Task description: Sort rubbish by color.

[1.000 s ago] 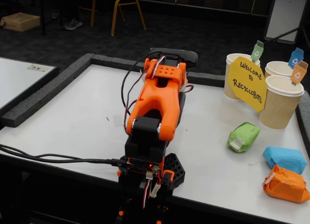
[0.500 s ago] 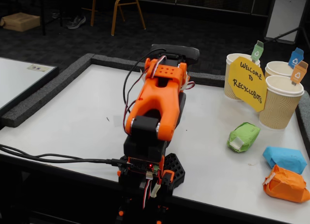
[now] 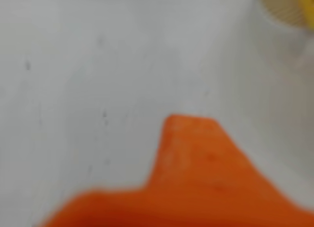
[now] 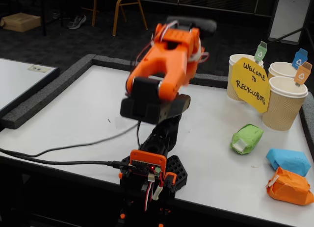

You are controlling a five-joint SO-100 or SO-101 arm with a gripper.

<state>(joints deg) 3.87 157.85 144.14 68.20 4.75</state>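
1. Orange arm [image 4: 164, 65] stands folded above its base, motion-blurred, over the white table [image 4: 73, 124].
2. Gripper [image 3: 191, 138] shows one blurred orange finger; jaw state cannot be told.
3. Right of the base lie the light green wad [image 4: 246, 138], sky blue wad [image 4: 288, 161] and orange wad [image 4: 290, 186].

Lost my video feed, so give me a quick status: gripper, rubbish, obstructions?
Gripper state unreadable, arm raised. Green wad, blue wad, orange wad all on table, untouched. Nothing between arm and wads.
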